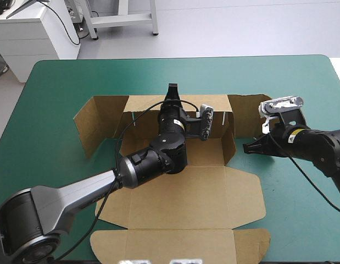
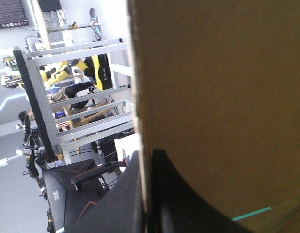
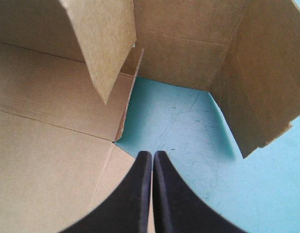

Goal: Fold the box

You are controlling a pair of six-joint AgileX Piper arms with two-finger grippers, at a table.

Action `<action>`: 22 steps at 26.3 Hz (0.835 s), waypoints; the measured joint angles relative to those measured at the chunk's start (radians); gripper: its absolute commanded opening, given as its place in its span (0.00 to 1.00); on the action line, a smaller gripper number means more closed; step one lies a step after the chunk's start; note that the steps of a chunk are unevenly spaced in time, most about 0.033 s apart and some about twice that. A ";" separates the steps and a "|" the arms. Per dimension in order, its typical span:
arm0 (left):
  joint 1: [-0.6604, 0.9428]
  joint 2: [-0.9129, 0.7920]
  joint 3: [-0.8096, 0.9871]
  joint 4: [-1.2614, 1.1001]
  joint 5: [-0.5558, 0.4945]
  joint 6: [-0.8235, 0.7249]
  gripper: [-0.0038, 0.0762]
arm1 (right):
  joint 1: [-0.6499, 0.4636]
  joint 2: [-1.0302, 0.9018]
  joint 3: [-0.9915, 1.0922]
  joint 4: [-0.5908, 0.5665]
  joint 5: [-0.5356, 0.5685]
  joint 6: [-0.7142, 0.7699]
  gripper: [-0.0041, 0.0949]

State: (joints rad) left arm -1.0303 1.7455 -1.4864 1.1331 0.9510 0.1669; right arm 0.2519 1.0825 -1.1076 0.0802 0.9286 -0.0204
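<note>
Covered in teal-green, the desk (image 1: 60, 82) carries the box (image 1: 211, 154) at its middle, a brown cut sheet only partly raised. The sheet's long axis runs from the desk's near edge toward its far edge. The lid (image 1: 180, 198) lies flat and points toward the robot, its tuck flap closest to the near edge, while the tray end points away. Farther in, the right side wall (image 1: 229, 137) stands upright. Beyond it the far wall (image 1: 145, 104) is raised too, with a wing of board at each far corner.

The right end effector (image 1: 246, 147) sits just beside the right side wall, outside the box. Its black fingers are pressed together into one point and hold nothing. Seen from its own wrist, this end effector (image 3: 152, 154) points at bare cover right by the lid's corner; whether it touches the board cannot be told.

Farthest off, the left end effector (image 1: 171, 89) lies across the tray at the far wall's top edge. The left wrist view shows its fingers (image 2: 188, 204) all but closed, one on either side of the board's edge, pinching the box (image 2: 217, 87).
</note>
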 measured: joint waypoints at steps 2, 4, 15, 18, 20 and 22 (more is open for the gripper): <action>-0.013 -0.018 0.055 0.054 -0.007 -0.064 0.04 | 0.000 0.010 -0.020 -0.008 0.001 0.000 0.04; -0.019 -0.024 0.096 0.102 -0.013 -0.111 0.04 | 0.000 0.020 -0.043 -0.011 0.004 0.000 0.04; -0.020 -0.029 0.164 0.195 -0.022 -0.177 0.04 | 0.000 0.214 -0.356 -0.080 0.168 0.000 0.04; -0.020 -0.029 0.165 0.204 -0.015 -0.180 0.04 | -0.028 0.328 -0.514 -0.103 0.213 -0.002 0.04; -0.020 -0.029 0.166 0.204 -0.007 -0.180 0.04 | -0.093 0.412 -0.628 -0.059 0.245 -0.027 0.04; -0.020 -0.029 0.166 0.204 0.004 -0.180 0.04 | -0.177 0.501 -0.718 0.045 0.289 -0.080 0.04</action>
State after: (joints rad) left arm -1.0503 1.7161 -1.3204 1.3373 0.9545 -0.0128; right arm 0.0747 1.5835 -1.8258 0.1249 1.2180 -0.1000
